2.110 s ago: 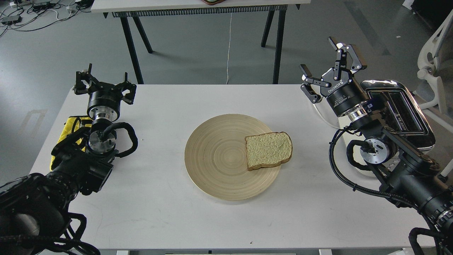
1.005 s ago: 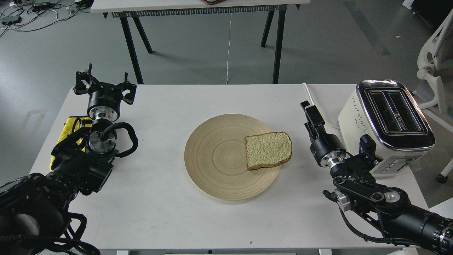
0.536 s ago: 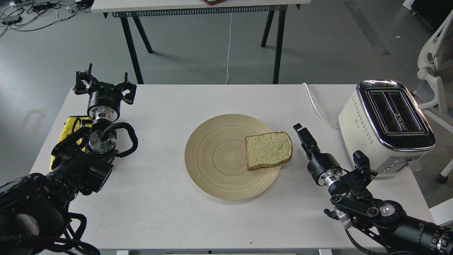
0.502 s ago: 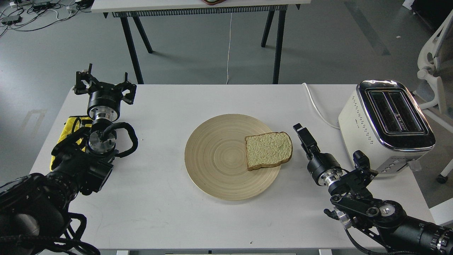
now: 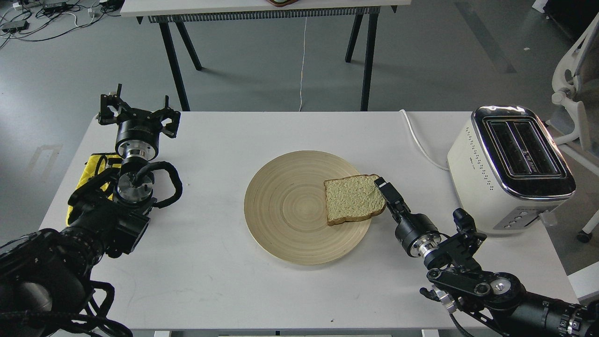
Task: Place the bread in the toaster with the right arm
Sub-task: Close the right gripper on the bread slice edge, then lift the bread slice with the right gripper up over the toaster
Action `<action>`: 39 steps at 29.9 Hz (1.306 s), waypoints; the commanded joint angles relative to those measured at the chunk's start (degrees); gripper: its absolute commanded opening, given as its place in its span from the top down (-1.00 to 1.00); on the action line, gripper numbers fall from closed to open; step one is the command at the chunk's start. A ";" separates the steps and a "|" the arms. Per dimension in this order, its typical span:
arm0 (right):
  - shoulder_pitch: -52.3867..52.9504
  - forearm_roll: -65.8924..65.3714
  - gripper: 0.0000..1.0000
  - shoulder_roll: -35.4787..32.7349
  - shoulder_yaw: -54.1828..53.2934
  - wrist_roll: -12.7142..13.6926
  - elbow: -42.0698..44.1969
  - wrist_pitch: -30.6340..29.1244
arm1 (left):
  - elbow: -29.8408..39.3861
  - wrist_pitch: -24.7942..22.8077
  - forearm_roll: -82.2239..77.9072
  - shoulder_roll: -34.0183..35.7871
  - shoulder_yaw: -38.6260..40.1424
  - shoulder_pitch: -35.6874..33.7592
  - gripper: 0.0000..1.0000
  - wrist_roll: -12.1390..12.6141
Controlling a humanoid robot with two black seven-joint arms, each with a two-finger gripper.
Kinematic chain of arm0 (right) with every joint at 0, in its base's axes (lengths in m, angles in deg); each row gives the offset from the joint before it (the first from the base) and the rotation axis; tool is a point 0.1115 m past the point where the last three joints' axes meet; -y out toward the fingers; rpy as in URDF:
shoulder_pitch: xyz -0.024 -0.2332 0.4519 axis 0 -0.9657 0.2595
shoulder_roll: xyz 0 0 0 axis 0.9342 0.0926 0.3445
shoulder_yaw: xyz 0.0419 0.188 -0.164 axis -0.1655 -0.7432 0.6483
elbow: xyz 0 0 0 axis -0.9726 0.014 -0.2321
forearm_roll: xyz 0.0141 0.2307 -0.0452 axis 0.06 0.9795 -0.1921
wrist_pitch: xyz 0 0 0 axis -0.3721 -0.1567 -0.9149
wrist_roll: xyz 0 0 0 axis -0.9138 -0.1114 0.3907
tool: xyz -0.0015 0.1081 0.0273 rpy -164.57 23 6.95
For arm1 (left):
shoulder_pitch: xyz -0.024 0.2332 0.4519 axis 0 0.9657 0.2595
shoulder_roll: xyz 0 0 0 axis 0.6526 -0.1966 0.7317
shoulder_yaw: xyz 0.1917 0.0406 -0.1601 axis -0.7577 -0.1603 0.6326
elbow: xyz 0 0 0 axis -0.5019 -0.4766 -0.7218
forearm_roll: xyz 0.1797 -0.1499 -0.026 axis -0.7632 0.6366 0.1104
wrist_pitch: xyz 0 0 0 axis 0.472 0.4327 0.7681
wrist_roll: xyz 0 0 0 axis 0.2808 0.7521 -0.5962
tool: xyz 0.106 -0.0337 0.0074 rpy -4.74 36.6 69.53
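The bread lies flat on the right part of a round wooden plate at the table's middle. My right gripper reaches in low from the lower right, and its tip is at the slice's right edge, over the crust. I see it edge-on as one dark finger, so I cannot tell whether it is open or shut. The cream-white toaster stands at the table's right side, with both slots empty. My left gripper is open and empty at the far left.
A yellow cloth lies under my left arm. The toaster's white cord runs over the table's back right. A white chair stands right of the table. Another table's legs stand behind.
My right arm swung down from above the toaster to table height. It then moved left until its gripper tip reached the bread's right edge. The bread and the left arm have not moved.
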 commanded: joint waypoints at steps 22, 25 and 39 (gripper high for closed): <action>-0.19 0.88 1.00 -5.66 -11.67 0.58 -12.14 0.00 | 0.00 0.00 0.00 0.00 0.00 0.03 -1.00 0.00; 0.42 0.88 1.00 -10.57 -16.85 1.02 -18.91 0.00 | 0.00 0.00 0.00 0.00 0.00 0.03 -1.00 0.00; 0.43 -0.70 1.00 -52.76 -25.13 2.87 -32.21 -1.19 | 0.00 0.00 0.00 0.00 0.00 0.03 -1.00 0.00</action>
